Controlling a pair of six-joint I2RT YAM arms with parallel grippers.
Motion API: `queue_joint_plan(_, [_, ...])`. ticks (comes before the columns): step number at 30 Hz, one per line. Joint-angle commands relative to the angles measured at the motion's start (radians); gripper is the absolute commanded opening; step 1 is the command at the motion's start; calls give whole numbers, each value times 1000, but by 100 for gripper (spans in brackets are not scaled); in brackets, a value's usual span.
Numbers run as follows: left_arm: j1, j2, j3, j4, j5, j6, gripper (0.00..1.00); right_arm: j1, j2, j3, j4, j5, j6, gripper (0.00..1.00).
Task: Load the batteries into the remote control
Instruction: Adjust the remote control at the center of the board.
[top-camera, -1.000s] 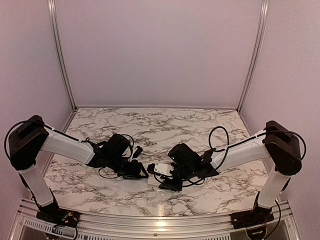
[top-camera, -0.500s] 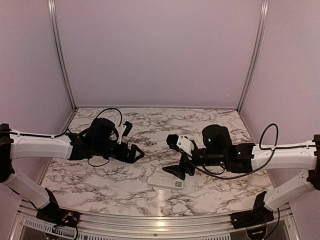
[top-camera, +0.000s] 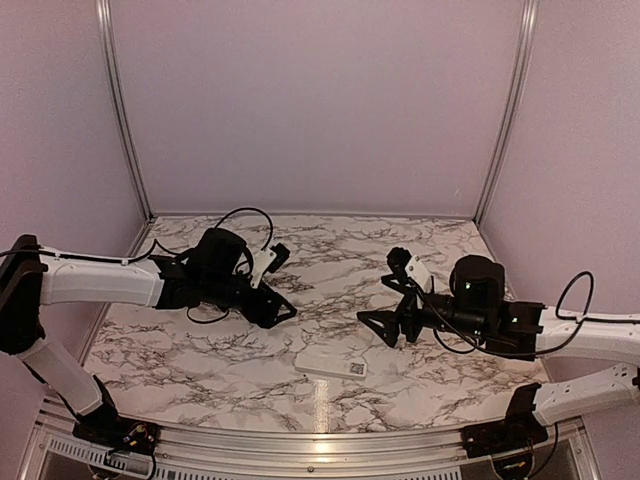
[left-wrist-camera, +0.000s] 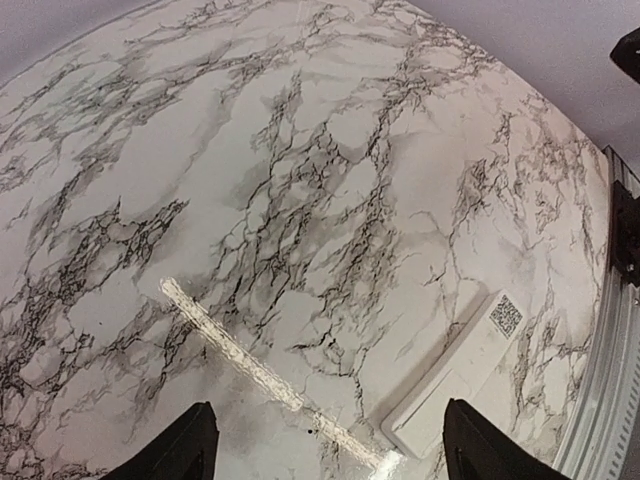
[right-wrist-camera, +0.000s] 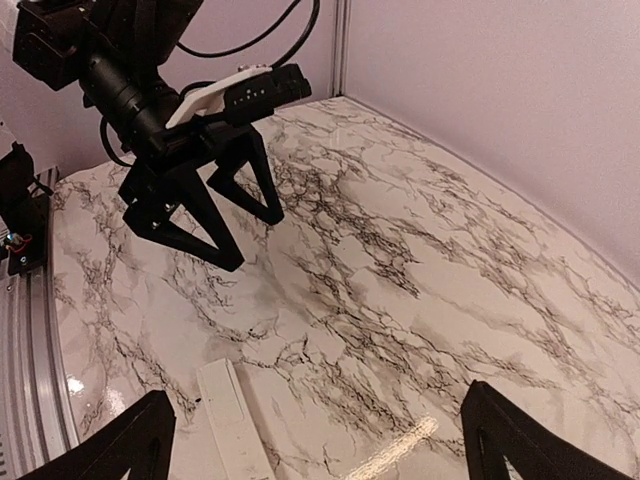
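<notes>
The remote control (top-camera: 332, 363) is a slim white bar lying flat near the table's front edge. Its plain back faces up, with a QR-like mark at its right end. It also shows in the left wrist view (left-wrist-camera: 455, 385) and the right wrist view (right-wrist-camera: 235, 420). No batteries are in view. My left gripper (top-camera: 282, 312) hangs open above the table, left of and behind the remote, and holds nothing (left-wrist-camera: 327, 410). My right gripper (top-camera: 375, 328) is open and empty (right-wrist-camera: 318, 395), to the right of and behind the remote. The left gripper (right-wrist-camera: 245, 235) faces the right wrist camera.
The marble tabletop (top-camera: 320, 260) is enclosed by lilac walls with metal posts (top-camera: 120, 110) at the back corners. A metal rail (top-camera: 320, 440) runs along the near edge between the arm bases. Loose cables loop over both wrists.
Both grippers have let go of the remote, opened, and risen off it. The right arm swung out to the right, the left arm moved up, and the remote stays flat.
</notes>
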Motion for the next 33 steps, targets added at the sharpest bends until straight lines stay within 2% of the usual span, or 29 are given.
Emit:
queue_joint_plan(1, [-30,99,28,-143,42,95,80,-27,9,-15,-41,13,92,97])
queue_joint_plan(5, [-46,178,51,-118,61,123,79,-59,43,-40,-51,-74,185,92])
queue_joint_plan(13, [-47,345,216,-175,-76,64,50,-48,159,-40,-163,-121,225,78])
queue_joint_plan(17, [-51,385,241,-202,-94,67,41,-10,225,-17,-215,-108,218,78])
queue_joint_plan(23, [-81,392,213,-207,-82,86,36,75,406,59,-278,-68,186,79])
queue_joint_plan(33, [-125,363,138,-209,-31,79,26,80,565,141,-314,26,167,81])
